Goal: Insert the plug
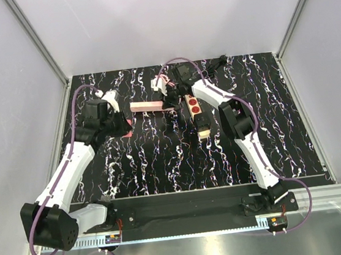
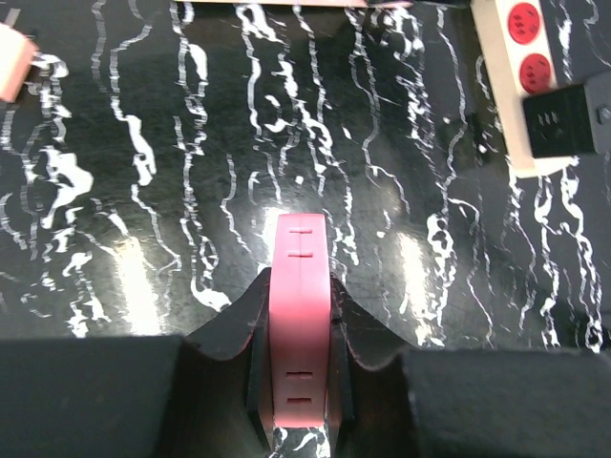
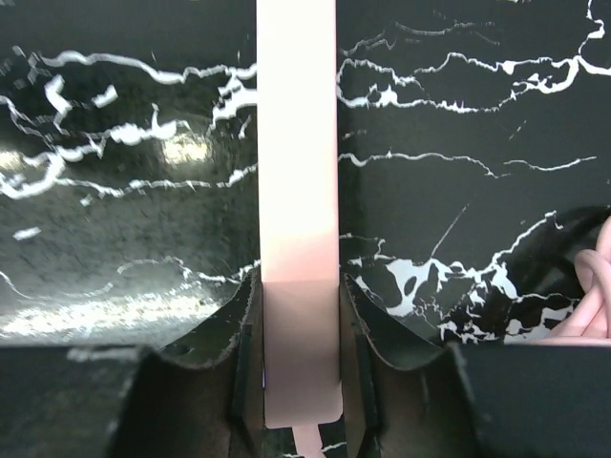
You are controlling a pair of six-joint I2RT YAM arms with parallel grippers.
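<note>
My left gripper (image 2: 301,286) is shut on a pink-red plug (image 2: 301,315), which stands up between the jaws well above the black marbled table. In the top view that gripper (image 1: 121,126) sits at the left of the mat. My right gripper (image 3: 298,286) is shut on the end of a long pale pink power strip (image 3: 297,172), with both pads against its sides. The top view shows this strip (image 1: 148,106) lying crosswise at the middle back, held at its right end by the right gripper (image 1: 169,105).
A cream power strip with red sockets (image 1: 194,107) lies beside the right arm, a black adapter (image 1: 202,122) plugged into its near end. The left wrist view shows them at the upper right (image 2: 520,57). Pink cable (image 1: 160,79) coils at the back.
</note>
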